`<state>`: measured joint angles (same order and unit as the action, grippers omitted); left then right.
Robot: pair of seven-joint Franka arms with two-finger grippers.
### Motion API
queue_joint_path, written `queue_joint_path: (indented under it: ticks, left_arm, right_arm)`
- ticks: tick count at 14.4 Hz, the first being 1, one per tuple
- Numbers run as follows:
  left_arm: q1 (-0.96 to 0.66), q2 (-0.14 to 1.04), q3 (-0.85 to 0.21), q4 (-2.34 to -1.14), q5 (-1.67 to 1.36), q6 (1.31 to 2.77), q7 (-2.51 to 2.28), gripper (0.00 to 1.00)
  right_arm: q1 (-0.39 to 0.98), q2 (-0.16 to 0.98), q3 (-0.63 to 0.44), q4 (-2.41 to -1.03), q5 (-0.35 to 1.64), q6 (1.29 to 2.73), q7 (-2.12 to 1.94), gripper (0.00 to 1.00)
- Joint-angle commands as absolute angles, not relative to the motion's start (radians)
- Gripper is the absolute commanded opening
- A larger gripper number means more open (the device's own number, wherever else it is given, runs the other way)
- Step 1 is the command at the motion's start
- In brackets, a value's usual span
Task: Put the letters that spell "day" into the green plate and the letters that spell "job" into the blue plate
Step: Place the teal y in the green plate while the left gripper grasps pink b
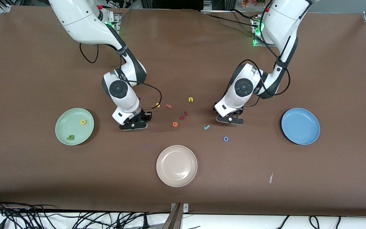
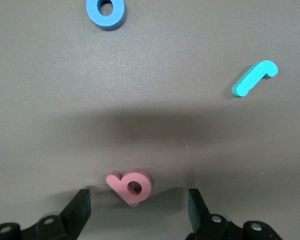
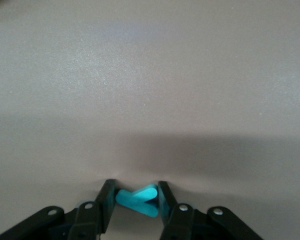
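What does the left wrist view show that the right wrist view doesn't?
Only the left wrist view shows the salmon-red letter lying on the table between the open fingers of the left pincer, with the teal j and blue o apart from it. Only the right wrist view shows the teal y gripped by the right pincer. Both show bare brown table.

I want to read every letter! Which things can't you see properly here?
- Front view: the right gripper hides the teal y.
- Front view: the left gripper hides the salmon-red letter.
- Front view: the dark red letters are too small to read.
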<state>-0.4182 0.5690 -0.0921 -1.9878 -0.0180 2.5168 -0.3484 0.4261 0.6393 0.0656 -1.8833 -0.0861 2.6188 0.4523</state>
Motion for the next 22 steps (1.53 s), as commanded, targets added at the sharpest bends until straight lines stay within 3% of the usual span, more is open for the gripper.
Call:
queue_joint_path:
  ticks: [1,9,11,20,21,22]
  left_arm:
    - [-0.426,0.564,-0.083,-1.993,0.003,2.531,-0.365,0.82]
    - [-0.426,0.571,-0.080,-1.983,0.003,2.531,-0.365,0.73]
    - [-0.426,0.572,-0.078,-1.974,0.003,2.531,-0.365,0.73]
    - [-0.425,0.583,-0.078,-1.968,0.003,2.531,-0.365,0.62]
    - [-0.425,0.583,-0.078,-1.968,0.003,2.531,-0.365,0.58]
    - [-0.425,0.583,-0.078,-1.968,0.003,2.531,-0.365,0.57]
  right_arm:
    - [0.437,0.657,0.052,-1.871,-0.103,2.620,0.445,0.42]
    - [0.430,0.631,0.045,-1.875,-0.104,2.614,0.391,0.32]
    - [0.411,0.585,0.026,-1.871,-0.101,2.535,0.318,0.32]
    - [0.022,0.358,0.028,-1.902,-0.100,2.234,-0.355,0.34]
    - [-0.015,0.342,0.028,-1.902,-0.098,2.203,-0.404,0.41]
    - [-0.035,0.334,0.028,-1.904,-0.091,2.185,-0.422,0.73]
